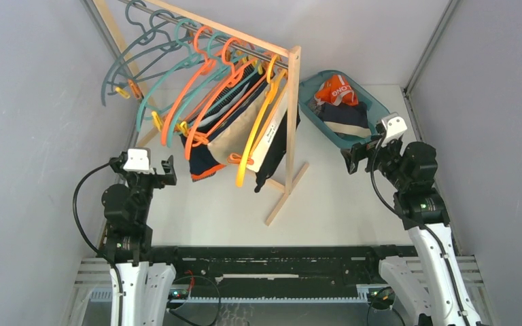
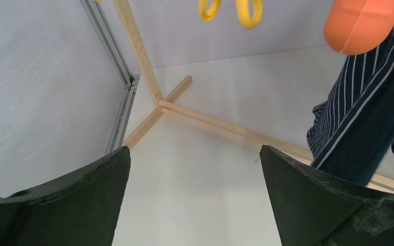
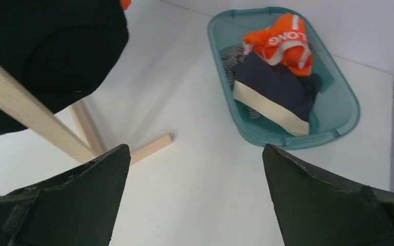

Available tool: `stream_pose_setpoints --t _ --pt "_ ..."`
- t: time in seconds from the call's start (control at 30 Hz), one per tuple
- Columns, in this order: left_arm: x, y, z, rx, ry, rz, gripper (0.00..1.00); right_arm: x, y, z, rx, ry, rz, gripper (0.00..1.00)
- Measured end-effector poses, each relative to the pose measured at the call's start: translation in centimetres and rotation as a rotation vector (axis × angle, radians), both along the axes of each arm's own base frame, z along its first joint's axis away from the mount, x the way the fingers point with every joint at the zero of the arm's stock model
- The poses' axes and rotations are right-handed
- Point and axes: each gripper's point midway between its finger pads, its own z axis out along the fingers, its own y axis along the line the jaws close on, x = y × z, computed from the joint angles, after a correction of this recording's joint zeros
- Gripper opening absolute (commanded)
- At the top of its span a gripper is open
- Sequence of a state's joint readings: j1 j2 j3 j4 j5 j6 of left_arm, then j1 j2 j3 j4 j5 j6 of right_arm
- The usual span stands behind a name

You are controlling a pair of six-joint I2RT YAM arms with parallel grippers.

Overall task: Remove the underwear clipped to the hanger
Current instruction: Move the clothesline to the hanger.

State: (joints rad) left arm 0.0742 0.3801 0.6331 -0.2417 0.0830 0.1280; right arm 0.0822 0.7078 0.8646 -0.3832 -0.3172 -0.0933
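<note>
- Legible writing: an orange garment [image 3: 279,41] in the basket carries a white band with the letters "LONG"; where the band folds under, nothing further can be read.
- The white waistband of the black brief [image 1: 270,139] bears small dark print, too small to read.
- Container: a teal basket [image 3: 349,102] stands on the white table [image 3: 200,92], to the right of the wooden rack [image 1: 292,109].
- Contents: the orange garment on top at the far end, a navy garment [image 3: 272,89] with a beige band beside it, and some striped cloth partly hidden beneath.
- Underwear [image 1: 234,136]: clipped to orange, teal and yellow hangers [image 1: 207,75] on the rack rail, bunched at its right end.
- Seen there: a navy striped brief [image 2: 359,113], a beige brief, a navy brief with orange trim [image 1: 200,166] and the black brief.
- Left gripper [image 2: 193,169]: fingers spread wide with nothing between them, near the striped brief but apart from it.
- Right gripper [image 3: 195,164]: fingers spread wide with nothing between them, between the rack foot and the basket, touching neither.
</note>
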Motion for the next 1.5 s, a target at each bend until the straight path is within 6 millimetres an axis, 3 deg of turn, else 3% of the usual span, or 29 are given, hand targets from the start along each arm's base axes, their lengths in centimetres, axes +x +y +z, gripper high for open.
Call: stream_pose_setpoints --t 0.17,0.3,0.5,0.63,0.83,1.0,1.13,1.33,1.5 --pt "-0.1 -0.1 0.1 0.016 0.002 -0.007 1.00 -0.3 3.1 -0.1 -0.001 -0.001 0.135 1.00" --pt "0.0 -0.1 0.0 0.023 0.006 -0.010 1.00 -0.9 6.9 -0.9 -0.015 0.012 0.311 1.00" --pt "0.3 -0.2 -0.4 0.031 0.024 -0.023 1.00 -4.2 13.3 -2.2 -0.082 -0.002 0.628 1.00" --pt "0.5 -0.3 -0.7 0.038 0.035 -0.026 1.00 -5.3 15.8 -1.8 -0.102 -0.078 0.738 1.00" --pt "0.6 -0.3 -0.9 0.038 0.043 -0.027 1.00 -3.9 17.3 -2.1 -0.102 -0.134 0.749 0.96" --pt "0.6 -0.3 -0.9 0.038 0.043 -0.027 1.00 -1.4 18.0 -2.0 -0.114 -0.184 0.701 0.71" --pt "0.6 -0.3 -0.9 0.039 0.044 -0.027 1.00 -0.3 18.5 -1.5 -0.114 -0.228 0.690 0.57" --pt "0.6 -0.2 -0.9 0.046 0.042 -0.027 1.00 1.5 19.5 -2.4 -0.106 -0.195 0.710 0.48" --pt "0.6 -0.2 -0.9 0.047 0.042 -0.028 1.00 4.8 19.4 -2.0 -0.080 -0.156 0.700 0.43"
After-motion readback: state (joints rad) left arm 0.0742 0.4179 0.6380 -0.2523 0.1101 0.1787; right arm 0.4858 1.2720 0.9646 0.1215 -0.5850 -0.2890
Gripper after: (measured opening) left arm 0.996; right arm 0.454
